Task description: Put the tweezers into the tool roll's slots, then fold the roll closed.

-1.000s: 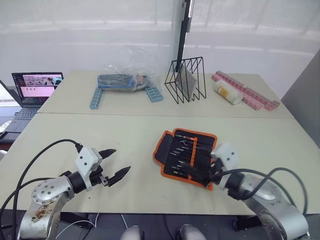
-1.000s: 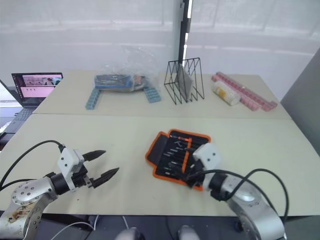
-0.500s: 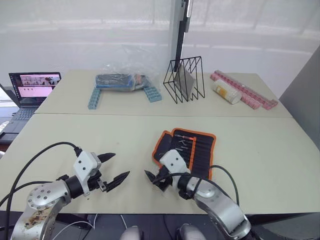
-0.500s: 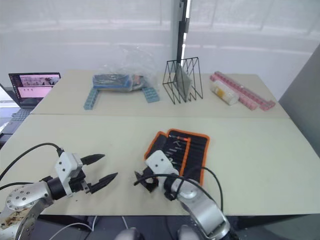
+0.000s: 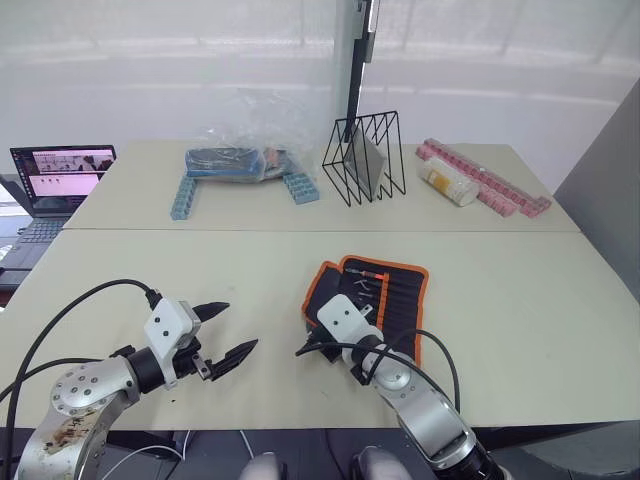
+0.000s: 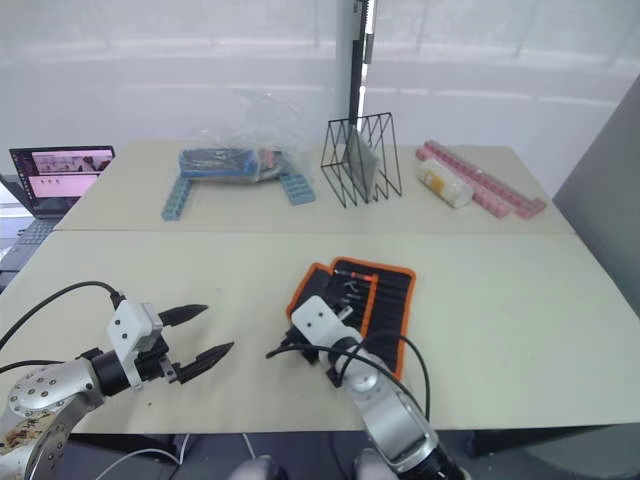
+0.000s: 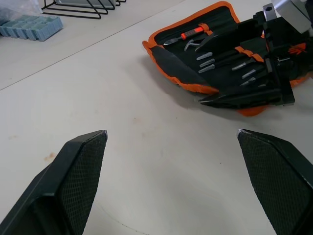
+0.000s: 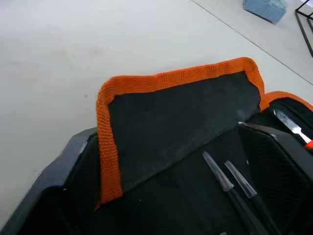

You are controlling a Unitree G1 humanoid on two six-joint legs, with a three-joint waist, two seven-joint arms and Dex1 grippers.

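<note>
I see the tool roll (image 5: 372, 302) lying open on the near table (image 5: 520, 310), a little right of the middle and close to the front edge, its orange-trimmed flap on the robot's left side partly lifted. Several tweezers (image 7: 230, 58) sit tucked in the slots (image 7: 244, 58), with an orange-handled tool (image 7: 191, 34) toward the roll's far end. My right gripper (image 5: 312, 345) is at the roll's near left corner, its black fingers straddling the raised flap in the right wrist view; I read them as parted, closed on nothing. My left gripper (image 5: 224, 332) hovers near the front edge, well left of the roll, jaws spread wide and empty.

On the far table stand a black wire rack (image 5: 365, 158), a clear plastic bag (image 5: 245, 150) over blue trays (image 5: 305, 188), a pale bottle (image 5: 447, 183) beside pink strips (image 5: 495, 185), and a laptop (image 5: 55, 180) at its left edge.
</note>
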